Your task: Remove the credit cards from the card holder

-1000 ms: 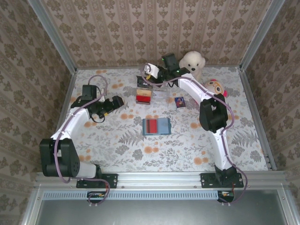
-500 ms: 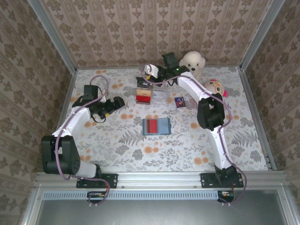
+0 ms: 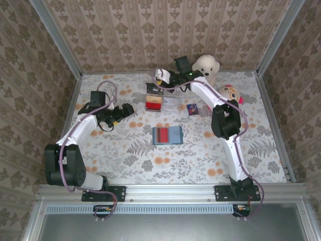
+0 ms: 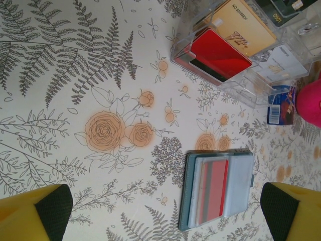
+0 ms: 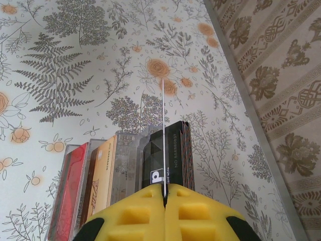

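Several thin glossy cards point(image 4: 220, 52), clear plastic holder point(image 4: 251, 91)

Your left gripper point(image 4: 165, 216): pads point(image 4: 47, 211) cut off by the bottom edge at both corners. The holder point(image 4: 251, 88) runs off the top; pink thing point(image 4: 312, 103) clipped at right, can't tell what. On the blue card point(image 4: 281, 104), print unreadable. Your right gripper point(image 5: 164, 196) is cut at the bottom and hides the holder's base; thin card point(image 5: 163, 135) is edge-on, face unseen. From above, its jaws are too small to read.
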You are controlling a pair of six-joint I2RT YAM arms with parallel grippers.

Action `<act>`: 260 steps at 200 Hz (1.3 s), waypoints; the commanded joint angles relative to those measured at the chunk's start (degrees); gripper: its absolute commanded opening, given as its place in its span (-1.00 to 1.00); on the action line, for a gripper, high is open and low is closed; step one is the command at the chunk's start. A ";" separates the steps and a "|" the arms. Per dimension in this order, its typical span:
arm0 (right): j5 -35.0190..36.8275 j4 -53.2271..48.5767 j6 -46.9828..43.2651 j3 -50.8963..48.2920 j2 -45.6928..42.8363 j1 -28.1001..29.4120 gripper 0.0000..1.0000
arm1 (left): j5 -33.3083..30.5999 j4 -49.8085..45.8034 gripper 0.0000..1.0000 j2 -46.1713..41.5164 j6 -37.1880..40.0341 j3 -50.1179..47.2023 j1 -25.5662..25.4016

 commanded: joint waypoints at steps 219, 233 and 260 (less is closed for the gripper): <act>1.90 4.52 9.09 -3.43 -2.73 -0.18 -0.01 | 1.80 1.08 1.00 2.62 0.11 -0.37 -1.64; 3.28 3.87 11.60 -4.07 -4.32 0.09 0.07 | 1.46 0.87 1.00 2.50 0.36 -0.36 -2.06; 5.85 5.29 18.52 -8.33 -8.67 0.29 0.17 | 0.52 0.25 1.00 2.22 0.69 -0.15 -3.30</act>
